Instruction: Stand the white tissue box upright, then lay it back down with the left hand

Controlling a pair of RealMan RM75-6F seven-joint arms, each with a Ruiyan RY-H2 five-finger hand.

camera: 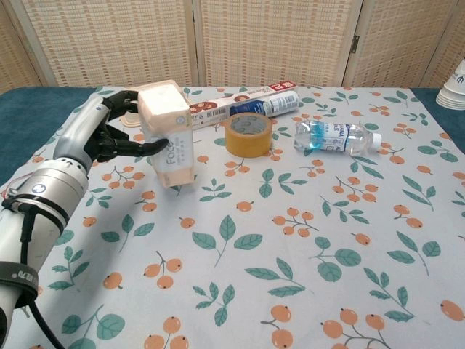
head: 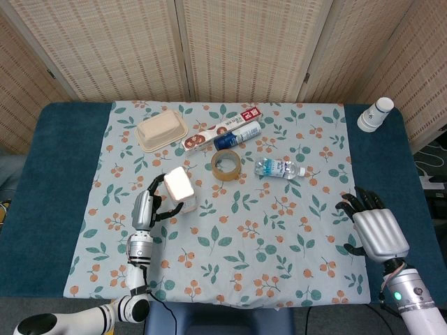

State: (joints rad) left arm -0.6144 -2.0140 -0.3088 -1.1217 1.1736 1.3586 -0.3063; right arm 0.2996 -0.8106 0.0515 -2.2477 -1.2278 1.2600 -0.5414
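The white tissue box (head: 179, 190) (camera: 168, 135) is held upright above the floral cloth, left of centre. My left hand (head: 149, 207) (camera: 109, 136) grips it from the left side, thumb across the front face and fingers behind. My right hand (head: 378, 232) hovers over the table's right front part with fingers spread and nothing in it; the chest view does not show it.
A roll of tape (head: 226, 165) (camera: 248, 134) lies just right of the box, a water bottle (head: 279, 168) (camera: 336, 136) beyond it. A blue can (head: 237, 135), a long red-white box (head: 218, 131) and a beige lidded container (head: 161, 132) sit behind. Paper cups (head: 375, 114) stand far right.
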